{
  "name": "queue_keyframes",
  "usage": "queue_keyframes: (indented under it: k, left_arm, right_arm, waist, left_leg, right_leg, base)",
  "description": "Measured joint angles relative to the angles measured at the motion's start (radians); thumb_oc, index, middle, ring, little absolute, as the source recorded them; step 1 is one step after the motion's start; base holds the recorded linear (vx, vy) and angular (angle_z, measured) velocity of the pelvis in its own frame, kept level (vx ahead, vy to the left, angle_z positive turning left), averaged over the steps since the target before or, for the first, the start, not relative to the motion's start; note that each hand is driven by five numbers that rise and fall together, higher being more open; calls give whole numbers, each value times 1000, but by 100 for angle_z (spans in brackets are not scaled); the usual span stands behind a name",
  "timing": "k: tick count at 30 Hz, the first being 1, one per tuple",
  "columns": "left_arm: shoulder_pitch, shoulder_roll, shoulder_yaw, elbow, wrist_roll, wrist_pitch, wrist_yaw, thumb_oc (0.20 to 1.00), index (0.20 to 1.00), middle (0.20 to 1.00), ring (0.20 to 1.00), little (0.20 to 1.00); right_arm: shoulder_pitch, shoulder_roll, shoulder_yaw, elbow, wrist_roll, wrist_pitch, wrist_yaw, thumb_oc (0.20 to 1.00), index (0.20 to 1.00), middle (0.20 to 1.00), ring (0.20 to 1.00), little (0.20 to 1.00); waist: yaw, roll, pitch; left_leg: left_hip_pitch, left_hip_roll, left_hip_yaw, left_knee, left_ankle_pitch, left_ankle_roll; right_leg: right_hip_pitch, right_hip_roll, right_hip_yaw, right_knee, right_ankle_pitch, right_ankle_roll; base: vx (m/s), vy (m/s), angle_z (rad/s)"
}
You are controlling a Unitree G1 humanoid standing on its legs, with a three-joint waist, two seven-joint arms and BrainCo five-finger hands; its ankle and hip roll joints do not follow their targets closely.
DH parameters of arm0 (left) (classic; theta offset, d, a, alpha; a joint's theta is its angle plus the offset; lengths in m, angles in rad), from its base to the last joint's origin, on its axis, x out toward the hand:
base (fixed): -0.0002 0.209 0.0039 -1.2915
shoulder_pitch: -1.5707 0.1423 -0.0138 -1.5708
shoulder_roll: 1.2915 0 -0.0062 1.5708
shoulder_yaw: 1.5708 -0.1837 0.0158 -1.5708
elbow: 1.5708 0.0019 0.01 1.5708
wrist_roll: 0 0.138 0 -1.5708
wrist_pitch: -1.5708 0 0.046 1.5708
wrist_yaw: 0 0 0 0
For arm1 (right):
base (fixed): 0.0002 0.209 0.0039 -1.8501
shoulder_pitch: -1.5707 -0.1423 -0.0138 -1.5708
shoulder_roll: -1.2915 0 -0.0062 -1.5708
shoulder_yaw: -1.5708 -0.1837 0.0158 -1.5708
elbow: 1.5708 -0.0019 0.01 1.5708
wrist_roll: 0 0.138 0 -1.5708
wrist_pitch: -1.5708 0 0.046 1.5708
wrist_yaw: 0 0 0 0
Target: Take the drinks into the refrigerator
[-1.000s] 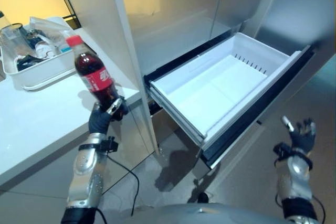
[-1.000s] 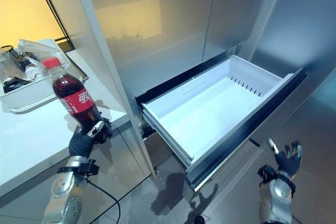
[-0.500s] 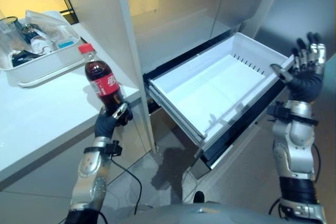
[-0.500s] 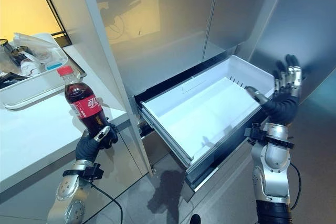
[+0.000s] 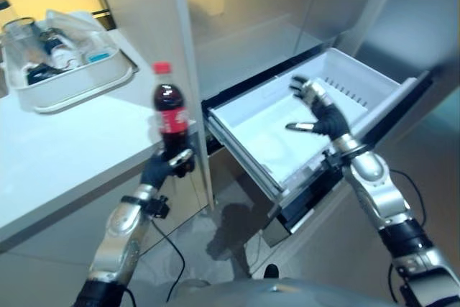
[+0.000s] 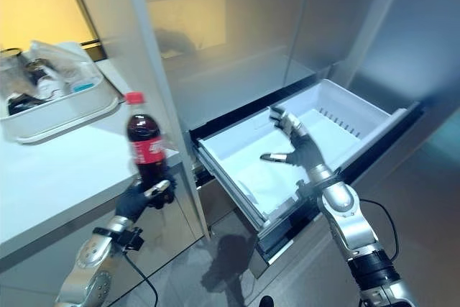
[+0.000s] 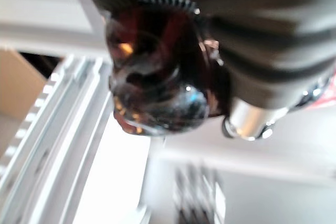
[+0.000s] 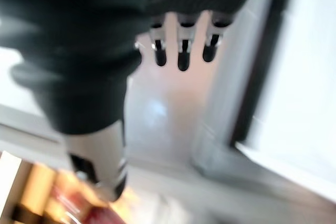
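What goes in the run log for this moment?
left robot hand: holding cola bottle upright | right robot hand: open above drawer

The counter (image 5: 65, 149) with its tray (image 5: 79, 88) lies left of the drawer (image 5: 287, 116) pulled out of the refrigerator (image 6: 237, 41).

A white counter (image 5: 57, 156) carries a white tray (image 5: 72, 88) of clutter near its back edge.

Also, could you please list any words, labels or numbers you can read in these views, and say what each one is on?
Cola bottle in the left hand: a red label with white marks, too blurred to read.
Items in the white tray on the counter: any print is too small to read.
White drawer, under the open right hand: no text visible.
Nothing can be quoted from any view.
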Motion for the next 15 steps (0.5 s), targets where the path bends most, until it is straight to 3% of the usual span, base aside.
queue_keyframes:
  k: [7,11,15]
  left_arm:
    - [-76,83,-120,-2,111,-3,-49,200,200,200,200,200]
    - [-101,46,-167,40,175,-11,-42,200,200,200,200,200]
    - [-105,43,-179,79,211,-11,-23,200,200,200,200,200]
  right_arm:
    - [-107,69,138,85,69,34,110,1000,1000,1000,1000,1000]
    - [-154,186,204,164,115,55,134,1000,1000,1000,1000,1000]
    - [-155,217,257,172,134,81,158,1000,1000,1000,1000,1000]
  waist:
    - [-2,-2,1]
    - [-2,-2,2]
    - [4,-2,2]
  left_leg:
    - [10,2,-2,0,0,0]
    - [15,3,-2,0,0,0]
    - [14,2,-3,0,0,0]
  right_leg:
    - [12,-1,-3,0,-1,0]
    - [16,-2,-4,-3,-1,-1]
    - [15,-2,-5,-1,-2,-2]
  base:
    - [0,0,0]
    - [0,0,0]
    - [0,0,0]
